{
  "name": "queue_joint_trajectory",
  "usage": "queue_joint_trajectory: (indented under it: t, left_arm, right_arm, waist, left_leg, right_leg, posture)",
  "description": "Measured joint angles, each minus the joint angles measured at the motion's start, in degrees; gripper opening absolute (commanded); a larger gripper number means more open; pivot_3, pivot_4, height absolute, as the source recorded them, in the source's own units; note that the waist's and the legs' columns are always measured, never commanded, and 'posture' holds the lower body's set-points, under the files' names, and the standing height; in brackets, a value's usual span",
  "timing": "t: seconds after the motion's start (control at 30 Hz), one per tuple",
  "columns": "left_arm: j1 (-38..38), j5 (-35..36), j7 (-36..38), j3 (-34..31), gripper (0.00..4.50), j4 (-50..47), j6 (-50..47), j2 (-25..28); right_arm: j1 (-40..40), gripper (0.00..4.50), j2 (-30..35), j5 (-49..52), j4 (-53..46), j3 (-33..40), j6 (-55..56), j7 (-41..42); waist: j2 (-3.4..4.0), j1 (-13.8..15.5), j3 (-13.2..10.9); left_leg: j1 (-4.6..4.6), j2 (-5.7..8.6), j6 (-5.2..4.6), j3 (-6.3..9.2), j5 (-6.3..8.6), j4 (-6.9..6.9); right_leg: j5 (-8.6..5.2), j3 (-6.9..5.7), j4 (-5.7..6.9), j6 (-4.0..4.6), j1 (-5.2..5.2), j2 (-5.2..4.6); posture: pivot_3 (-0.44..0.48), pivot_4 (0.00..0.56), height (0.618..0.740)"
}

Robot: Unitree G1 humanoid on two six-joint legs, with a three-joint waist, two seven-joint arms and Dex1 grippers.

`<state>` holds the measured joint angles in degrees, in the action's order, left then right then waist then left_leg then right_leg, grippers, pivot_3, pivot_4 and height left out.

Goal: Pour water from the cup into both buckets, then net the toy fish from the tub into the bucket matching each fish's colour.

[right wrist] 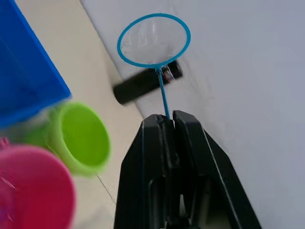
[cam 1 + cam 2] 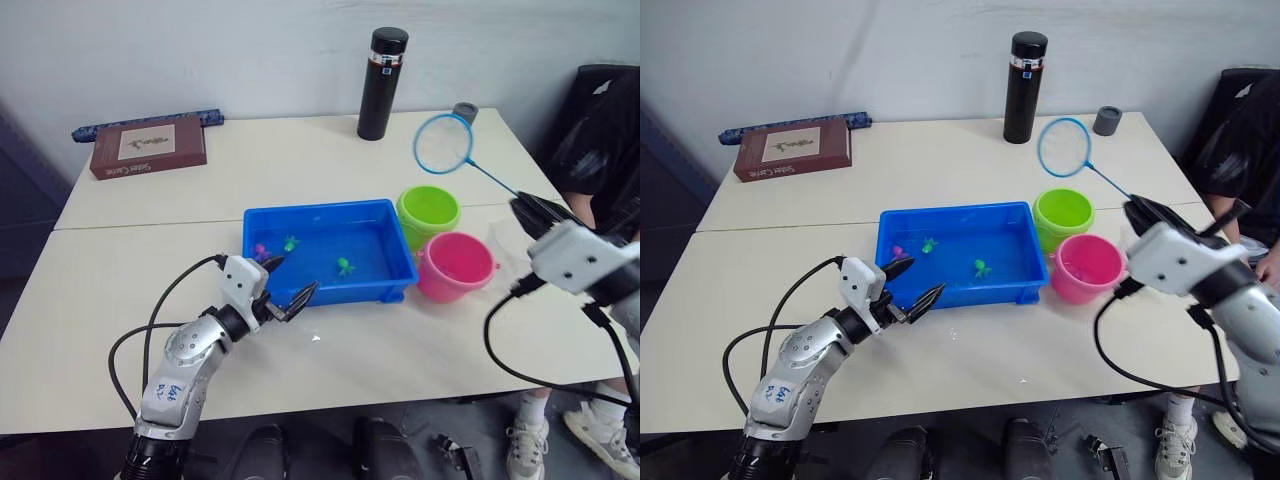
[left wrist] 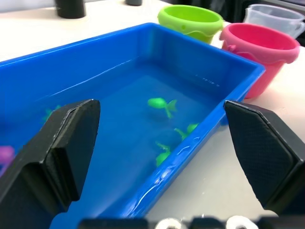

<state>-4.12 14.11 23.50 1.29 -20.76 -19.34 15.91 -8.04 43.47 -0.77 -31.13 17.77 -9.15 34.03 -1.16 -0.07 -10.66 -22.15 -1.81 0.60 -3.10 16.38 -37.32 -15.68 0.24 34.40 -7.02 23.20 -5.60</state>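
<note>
The net (image 2: 443, 143) hung in the air above the far right of the table (image 2: 150, 300), its hoop past the green bucket (image 2: 428, 212), its thin handle clamped between the closed fingers of the right gripper (image 1: 168, 119). The pink bucket (image 2: 455, 266) stood just beside the green one, both at the right end of the tub (image 2: 328, 252). The tub held water with small fish: a green fish (image 2: 344, 266) near the middle, another green one and a pink fish (image 2: 260, 250) toward the left. The left gripper (image 2: 285, 285) stood spread wide at the tub's near left corner, holding nothing. The cup (image 3: 275, 15) was cut off behind the pink bucket in the left wrist view, so whether it held water could not be told. Farther back stood a black flask (image 2: 382, 83), a grey cap (image 2: 1107, 120) and a brown book (image 2: 148, 146), before a pale wall. A seated person (image 2: 605, 130) was partly cut off at the right.
</note>
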Motion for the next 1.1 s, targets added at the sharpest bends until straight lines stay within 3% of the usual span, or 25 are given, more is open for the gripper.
queue_joint_trajectory:
  t: [0.3, 0.47, 1.1]
  left_arm:
    - [5.04, -3.13, -7.29, -2.76, 4.46, -6.00, -0.65, -0.19]
    - [7.00, -4.20, -9.97, -3.47, 4.46, -7.43, -0.67, -0.98]
    - [13.67, -6.25, -15.60, -5.08, 4.46, -12.64, -2.24, -3.57]
  right_arm:
    - [-16.69, 0.00, -2.85, 14.21, 0.05, -14.74, -27.31, 5.40]
    - [-22.48, 0.00, -5.15, 17.69, 4.49, -21.22, -35.02, 7.10]
    - [-29.03, 0.00, -10.98, 15.96, 17.66, -33.94, -33.75, 11.36]
  waist:
    - [0.00, -0.10, 0.00]
    - [0.00, -0.15, 0.00]
    - [0.00, -0.23, 0.00]
  left_leg:
    - [-0.02, -0.01, -0.02, 0.32, 0.01, 0.01]
    - [-0.09, -0.01, -0.02, 0.29, 0.01, 0.03]
    - [-0.14, -0.02, -0.01, 0.27, 0.02, 0.06]
  right_leg:
    - [-0.02, 0.00, 0.09, 0.04, 0.14, -0.09]
    - [-0.04, 0.01, 0.14, 0.09, 0.25, -0.11]
    - [-0.07, -0.03, 0.17, 0.13, 0.35, -0.12]
  posture:
    - [0.000, 0.150, 0.740]
    - [0.000, 0.150, 0.740]
    - [0.000, 0.150, 0.740]
